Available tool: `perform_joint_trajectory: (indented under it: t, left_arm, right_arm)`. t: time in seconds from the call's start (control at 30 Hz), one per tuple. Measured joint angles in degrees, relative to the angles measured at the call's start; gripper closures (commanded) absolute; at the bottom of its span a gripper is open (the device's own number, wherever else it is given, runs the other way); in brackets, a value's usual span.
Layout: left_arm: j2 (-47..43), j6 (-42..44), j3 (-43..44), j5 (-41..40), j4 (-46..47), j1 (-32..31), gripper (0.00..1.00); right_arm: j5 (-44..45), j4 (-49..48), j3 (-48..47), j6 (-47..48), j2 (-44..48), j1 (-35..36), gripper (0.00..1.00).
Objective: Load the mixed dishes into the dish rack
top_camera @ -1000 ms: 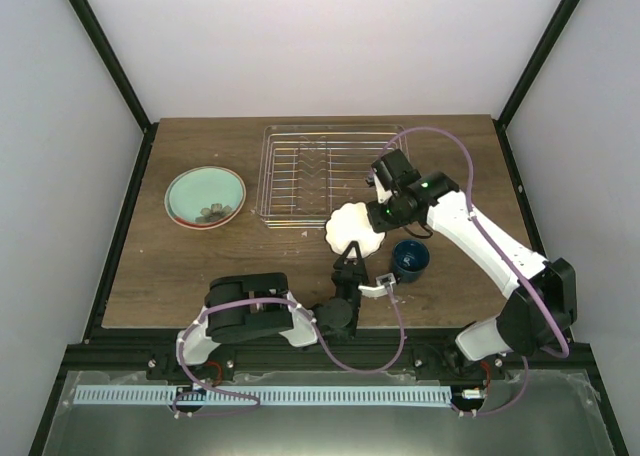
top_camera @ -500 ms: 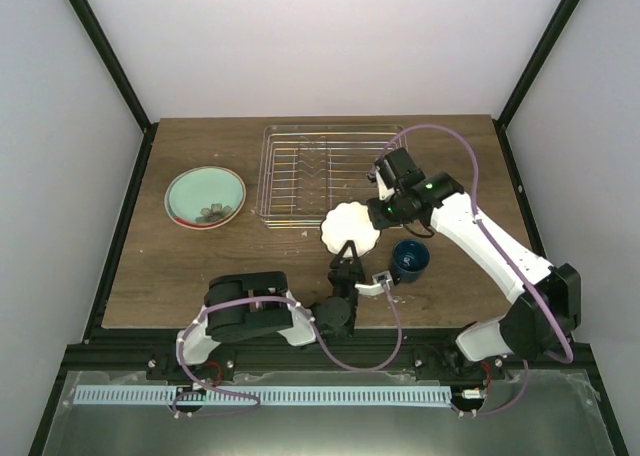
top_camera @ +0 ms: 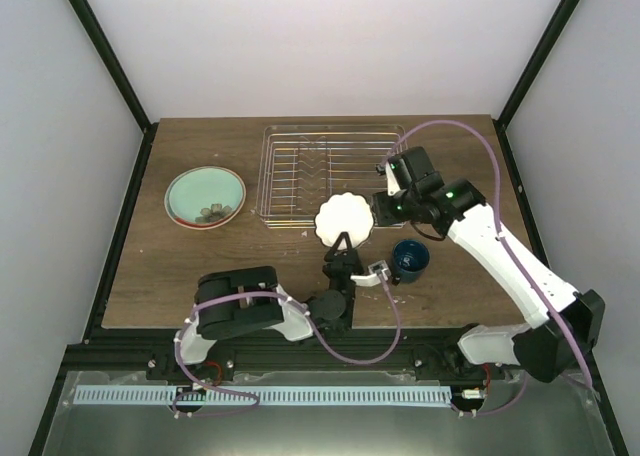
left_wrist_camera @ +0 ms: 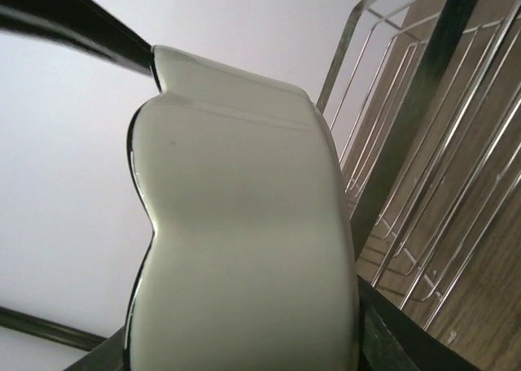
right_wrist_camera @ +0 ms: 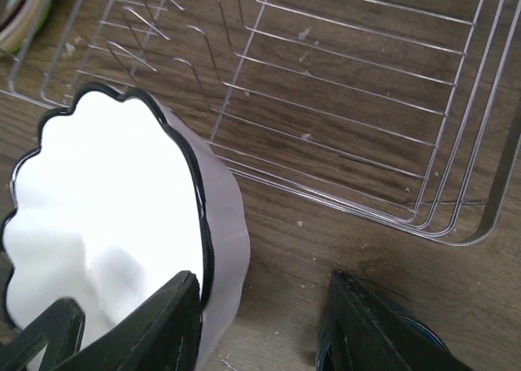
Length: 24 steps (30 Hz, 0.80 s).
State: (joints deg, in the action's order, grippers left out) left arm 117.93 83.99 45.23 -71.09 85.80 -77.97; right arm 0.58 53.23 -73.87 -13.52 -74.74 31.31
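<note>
From above, I see the dish rack [top_camera: 310, 166] at the far middle of the table [top_camera: 250, 261], with bare wood along its near rim and open room on its left out to the teal plate [top_camera: 205, 197]. The white scalloped dish [top_camera: 345, 219] is held up over the rack's near rim, right of centre. The dark blue mug [top_camera: 411, 259] sits further out from the rack, off its near right corner. The left gripper [top_camera: 346, 246] reaches the dish's edge on the side away from the rack, and the right gripper [top_camera: 378, 211] is at the dish's edge nearest the rack's right corner. On the left wrist camera the dish [left_wrist_camera: 244, 224] fills the view with a black finger [left_wrist_camera: 81, 28] against it on either side, so that pincer is clamped on the dish; rack wires run just beyond. On the right wrist camera the fingers [right_wrist_camera: 159, 326] stand apart with bare wood between them and grip nothing. The dish's black rim [right_wrist_camera: 199, 224] is at one finger, touching or just beside, I cannot tell. The rack's corner rail lies close beyond, and the mug [right_wrist_camera: 411, 326] peeks out behind the other finger.
</note>
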Motion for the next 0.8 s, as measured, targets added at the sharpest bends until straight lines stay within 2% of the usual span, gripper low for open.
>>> perform_joint_trajectory:
  t: [0.17,0.43,0.8]
  left_arm:
    - [-1.0,-1.0,0.0,-1.0,0.0,1.2,0.83]
    - [-1.5,-0.1,1.0,-1.9,0.0,2.0,0.82]
    - [-3.8,7.6,7.3,-2.2,0.0,2.0,0.82]
  right_arm:
    - [-1.5,-0.6,-0.1,0.0,3.0,0.0,0.55]
    - [-2.1,-1.0,-0.5,0.0,3.6,0.0,0.55]
    - [1.3,-0.5,-0.9,-0.1,3.6,-0.1,0.54]
